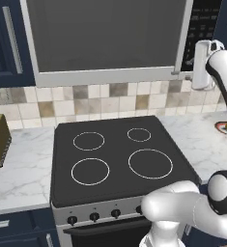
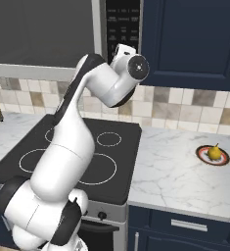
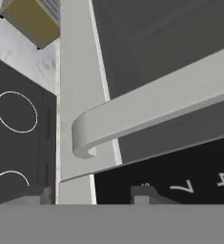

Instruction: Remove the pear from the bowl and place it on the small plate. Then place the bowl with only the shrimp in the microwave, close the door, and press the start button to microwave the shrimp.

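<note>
With the door shut, I keep my hand, its opening unclear, at a slant to the black button panel at five o'clock

your 2 base views look forward and down, sharing the stove and microwave; hand view sits close against its door handle.

Home kitchen, black cooktop, tiled backsplash, navy cabinets, built-in microwave
</note>
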